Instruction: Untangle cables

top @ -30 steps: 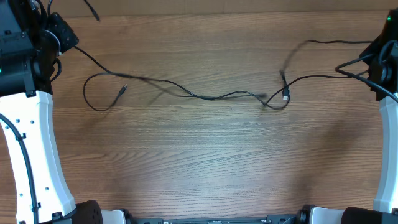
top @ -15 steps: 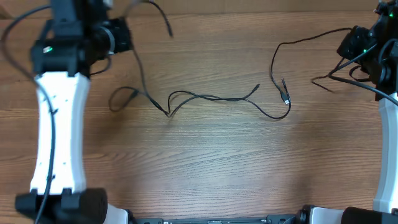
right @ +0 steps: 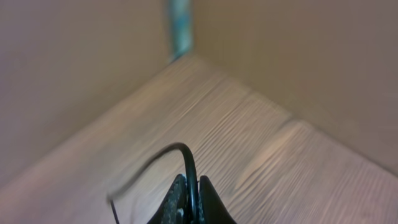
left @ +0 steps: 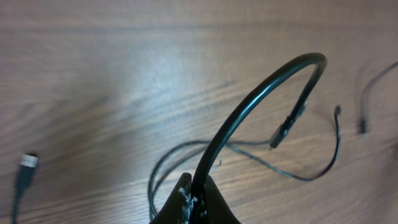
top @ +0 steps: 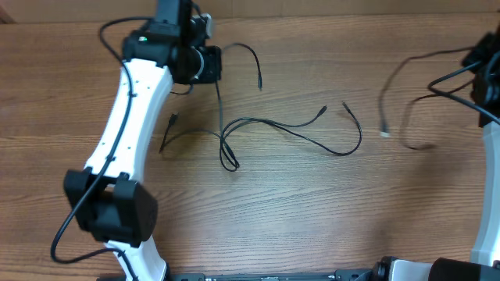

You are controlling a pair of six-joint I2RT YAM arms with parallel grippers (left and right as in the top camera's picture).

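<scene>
Thin black cables lie in loose loops on the wooden table [top: 266,203]. My left gripper [top: 208,64] at the back centre-left is shut on one cable [top: 244,48], which arches to a free plug tip [top: 259,86] and drops to a small loop [top: 229,160]. In the left wrist view my jaws [left: 196,198] pinch this cable [left: 249,102], and its plug [left: 283,130] hangs in the air. A middle cable [top: 312,139] runs to a tip [top: 323,110]. My right gripper [top: 476,70] is shut on another cable [top: 391,94], which is blurred; the right wrist view shows the jaws [right: 191,190] pinching it [right: 186,155].
A loose plug end [top: 172,119] lies left of the small loop; it also shows in the left wrist view [left: 27,162]. My white left arm [top: 125,133] crosses the left part of the table. A plain wall [right: 74,74] stands behind the table's far corner.
My left arm has swung right and dragged its cable toward the centre. My right gripper has pulled its cable right, apart from the middle cable. The loops on the table have changed shape.
</scene>
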